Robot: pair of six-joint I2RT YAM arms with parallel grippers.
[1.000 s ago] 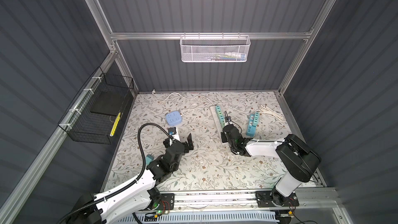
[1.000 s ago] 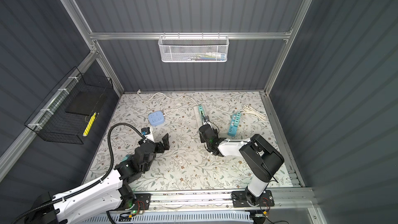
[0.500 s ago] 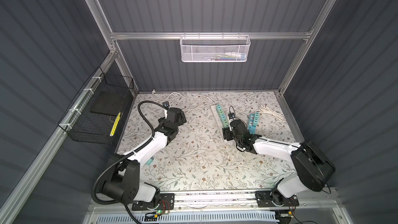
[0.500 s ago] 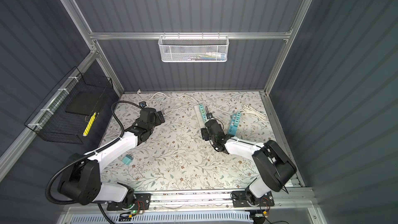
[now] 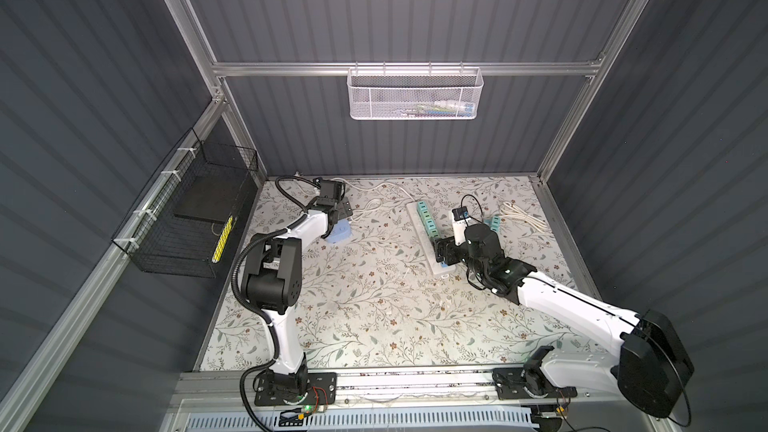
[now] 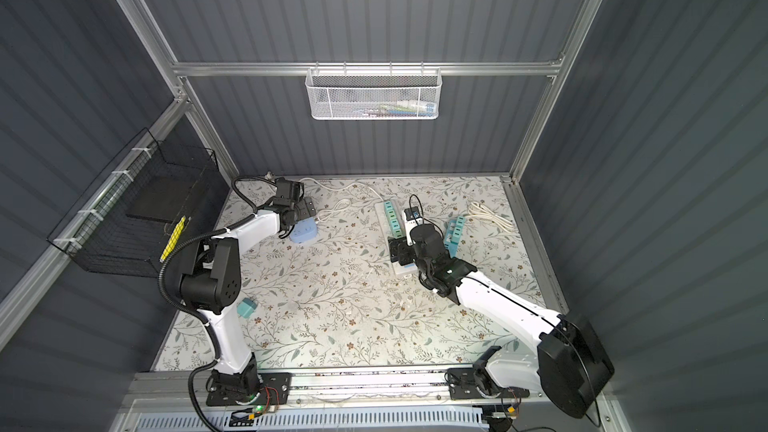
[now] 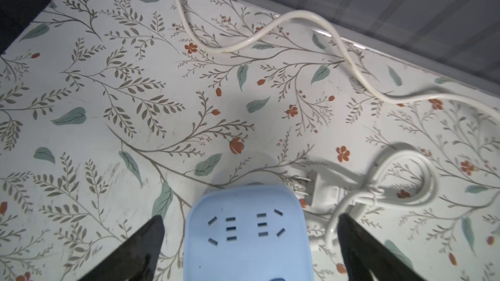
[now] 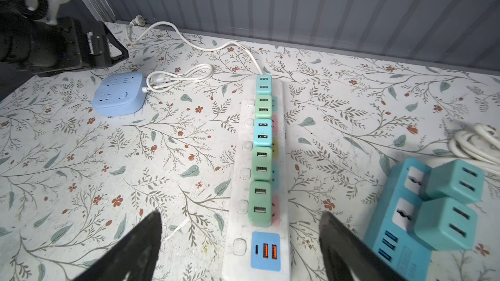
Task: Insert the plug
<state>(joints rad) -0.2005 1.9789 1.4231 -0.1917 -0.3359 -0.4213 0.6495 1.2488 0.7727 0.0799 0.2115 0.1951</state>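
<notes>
Far left on the wall, black wire basket (image 5: pixel 174 257) carries a yellow label (image 5: pixel 221 238), print too small to read; next, left hand (image 7: pixel 249 217) spread, jaws either side of the light-blue socket block (image 7: pixel 247 250) and clear of it, white cord plug (image 7: pixel 322 191) just beside on the counter (image 7: pixel 108 104). Mid-right, right hand (image 8: pixel 240 213) spread and empty, straddling the white power strip (image 8: pixel 244 158), where the green charger plug (image 8: pixel 260 202) sits in the end socket beside the blue USB panel (image 8: pixel 265 263); teal strip (image 8: pixel 400 255) further right.
</notes>
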